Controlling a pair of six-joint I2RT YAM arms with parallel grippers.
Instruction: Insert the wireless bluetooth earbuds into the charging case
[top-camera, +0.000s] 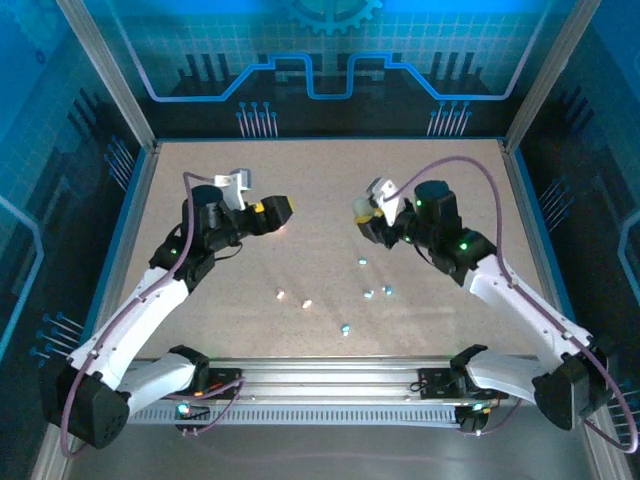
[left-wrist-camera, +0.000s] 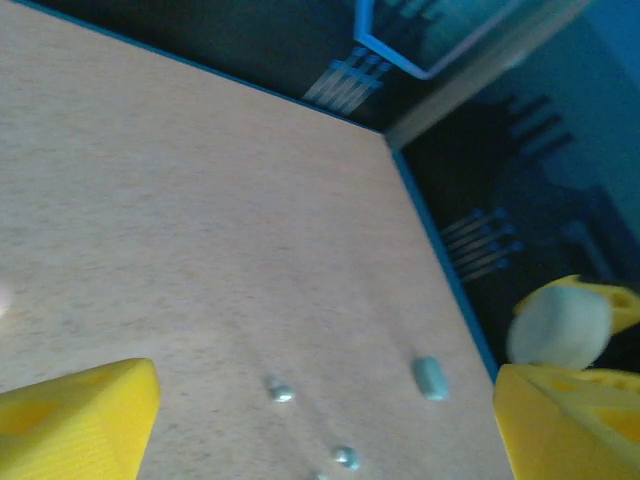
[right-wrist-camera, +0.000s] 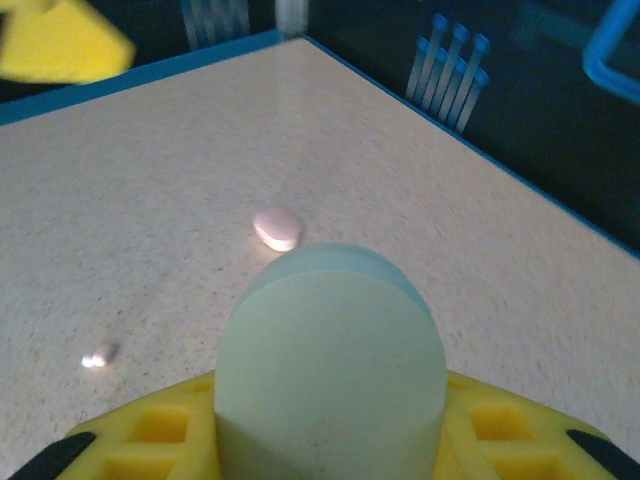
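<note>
Fingers of the right gripper (right-wrist-camera: 330, 425) clamp the pale green charging case (right-wrist-camera: 330, 350) at lower centre; left gripper (left-wrist-camera: 325, 385) fingers stand apart, empty; earbuds (top-camera: 368, 294) lie scattered mid-frame.

1. The left arm (top-camera: 150, 300) and the right arm (top-camera: 515, 295) have white shells with black joints.
2. A mauve cable (top-camera: 460, 159) runs along each arm.
3. Green lights (top-camera: 462, 243) glow on them.
4. The left pincer (top-camera: 278, 212) and the right pincer (top-camera: 363, 212) have yellow fingers (left-wrist-camera: 80, 420).

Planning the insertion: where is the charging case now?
The case is clamped in the right gripper, right of centre in the top view, beyond the scattered earbuds.
</note>
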